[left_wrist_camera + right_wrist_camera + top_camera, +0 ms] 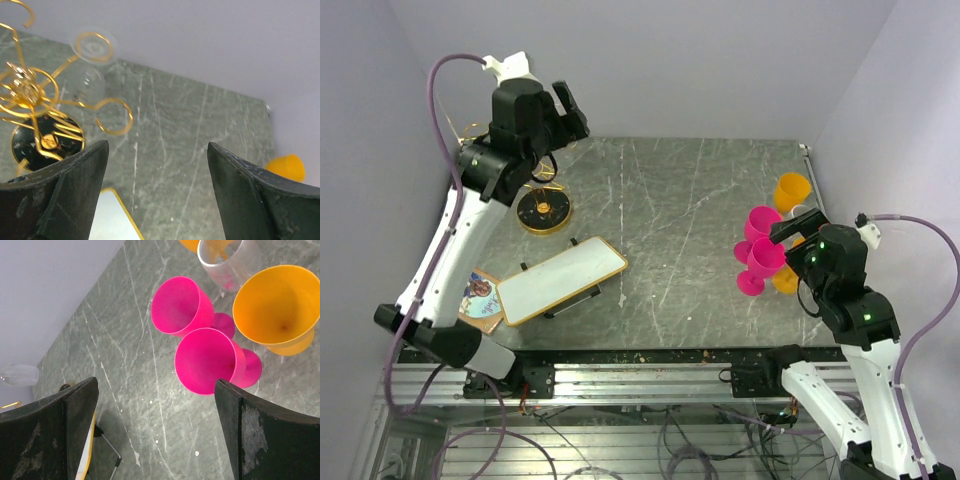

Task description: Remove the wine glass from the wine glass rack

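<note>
Targeting wine glass (91, 75) | hangs, seemingly foot-up, in a far loop of the wine glass rack (31, 92) | left gripper (157, 147) short of it, jaws apart, empty | straddle bowl, close softly, slide stem out through the loop's gap.
</note>
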Tool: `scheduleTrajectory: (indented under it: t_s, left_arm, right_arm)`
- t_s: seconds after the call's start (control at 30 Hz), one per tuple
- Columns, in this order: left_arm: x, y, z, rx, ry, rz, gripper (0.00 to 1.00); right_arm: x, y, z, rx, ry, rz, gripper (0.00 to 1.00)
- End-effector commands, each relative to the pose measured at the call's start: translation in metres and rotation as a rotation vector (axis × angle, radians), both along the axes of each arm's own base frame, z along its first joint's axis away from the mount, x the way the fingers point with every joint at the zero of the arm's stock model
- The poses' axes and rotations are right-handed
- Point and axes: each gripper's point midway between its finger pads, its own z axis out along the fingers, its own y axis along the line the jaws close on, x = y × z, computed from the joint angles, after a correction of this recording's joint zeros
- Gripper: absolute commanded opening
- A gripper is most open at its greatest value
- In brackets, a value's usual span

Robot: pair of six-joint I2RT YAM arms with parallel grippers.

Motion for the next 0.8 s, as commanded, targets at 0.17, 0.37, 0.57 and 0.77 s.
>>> scheduleTrajectory:
  t_s: [0.17, 0.37, 0.57, 0.77]
  left_arm:
    - [0.079, 0.050, 0.020, -0.008, -0.063, 0.040, 0.85]
    - [0.124, 0.075, 0.000, 0.042, -0.023, 0.017, 0.80]
    - [0.163, 0.084, -0.027, 0.095, 0.015, -0.039, 0.78]
    - [0.186, 0.090, -0.042, 0.109, 0.017, -0.062, 0.80]
  right_arm:
    - [0.002, -0.003, -0.003, -0.007, -0.044, -0.026, 1.00]
    - [0.000, -0.005, -0.005, -0.012, -0.048, -0.031, 1.00]
    - [0.003, -0.005, -0.006, -0.014, -0.041, -0.034, 1.00]
    - [0.006, -0.003, -0.010, -0.017, -0.028, -0.031, 1.00]
